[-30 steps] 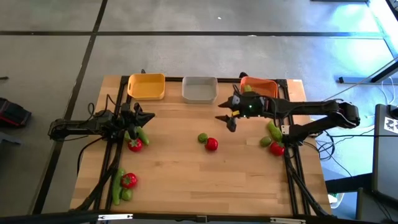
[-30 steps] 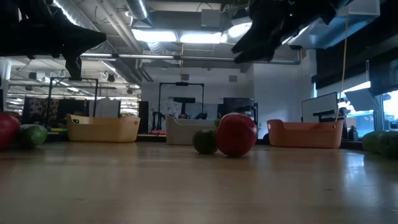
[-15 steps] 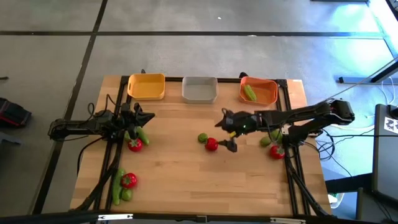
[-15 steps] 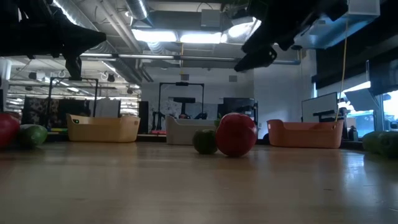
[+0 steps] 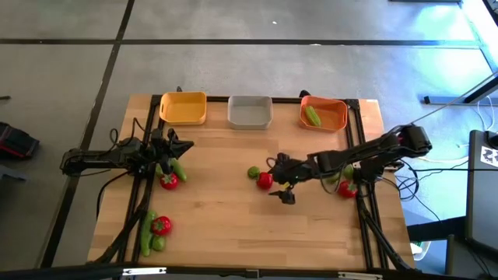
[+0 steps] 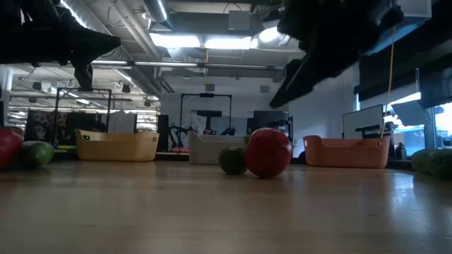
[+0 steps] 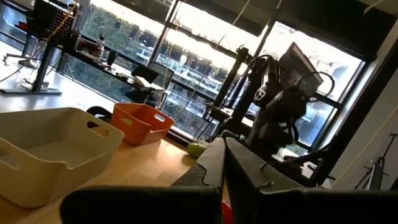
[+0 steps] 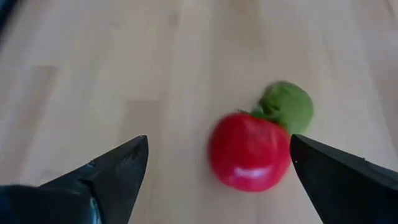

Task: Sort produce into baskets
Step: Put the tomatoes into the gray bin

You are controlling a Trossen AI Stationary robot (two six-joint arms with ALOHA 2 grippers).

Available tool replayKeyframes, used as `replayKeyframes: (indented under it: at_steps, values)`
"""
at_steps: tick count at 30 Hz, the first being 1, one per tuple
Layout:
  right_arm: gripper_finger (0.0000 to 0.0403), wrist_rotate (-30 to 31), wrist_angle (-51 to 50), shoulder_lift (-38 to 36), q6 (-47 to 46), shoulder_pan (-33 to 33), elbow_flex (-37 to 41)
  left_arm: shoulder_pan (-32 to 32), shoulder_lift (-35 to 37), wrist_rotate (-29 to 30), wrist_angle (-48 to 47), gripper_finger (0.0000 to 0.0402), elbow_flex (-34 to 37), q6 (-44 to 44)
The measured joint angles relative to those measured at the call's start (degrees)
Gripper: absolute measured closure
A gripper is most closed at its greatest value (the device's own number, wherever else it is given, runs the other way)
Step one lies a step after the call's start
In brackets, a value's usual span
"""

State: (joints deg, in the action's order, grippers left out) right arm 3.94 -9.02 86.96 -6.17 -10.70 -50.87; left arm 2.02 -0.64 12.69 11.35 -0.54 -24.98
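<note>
The pale wooden table stands on a grey concrete floor; the low view looks past it into a dim hall with ceiling lights and ducts.

At the table's left edge the left tool hangs with its fingers pressed together, holding nothing. Just beside it lie a long green toy cucumber and a round red toy tomato. Nearer the front left corner sit another red tomato, a green cucumber and a small green lime.

Along the far edge stand three shallow plastic baskets: a yellow basket, a light grey basket and an orange basket with a green cucumber piece lying in it.

Mid-table, a small round green lime touches a round red tomato with a green top. The right tool is just to the right of that tomato, its fingers spread wide apart and gripping nothing; in its wrist view the tomato lies ahead between the fingertips, apart from both.

By the right edge more green and red produce lies partly under the right arm.
</note>
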Motion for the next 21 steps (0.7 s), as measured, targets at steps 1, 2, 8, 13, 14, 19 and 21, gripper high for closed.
replayKeyframes:
  at_steps: [1, 2, 8, 13, 14, 19, 21]
  values:
    - [0.0024, 1.3, 0.02, 0.84, -0.81, 0.01, 0.0, 0.0, 0.01, 0.0, 0.0, 0.0394, 0.01, -0.03]
    - [0.0024, 1.99, 0.17, 1.68, -1.52, 0.17, 0.0, 0.0, 0.01, 0.0, -0.01, 0.0394, 0.01, -0.07]
    - [0.0024, 4.25, 3.94, 6.48, -2.9, 0.22, 0.01, 0.0, 0.0, 0.0, -0.02, 0.0394, 0.0, -0.69]
    - [0.0024, 4.64, 6.81, 9.4, -2.98, 0.22, 0.02, 0.0, 0.01, 0.14, -0.02, 0.0394, 0.01, -0.73]
    - [0.0024, 5.03, 6.9, 9.89, -3.44, 0.22, 0.02, 0.0, 0.02, 0.32, -0.02, 0.0394, 0.0, -0.71]
    - [0.0024, 8.11, 7.23, 11.34, -5.79, 0.33, 0.02, 0.0, 0.02, 0.66, 0.0, 0.0394, 0.0, -0.69]
    - [0.0024, 8.57, 7.29, 11.47, -6.08, 0.33, 0.02, 0.0, 0.02, 0.66, -0.02, 0.0394, 0.0, -0.67]
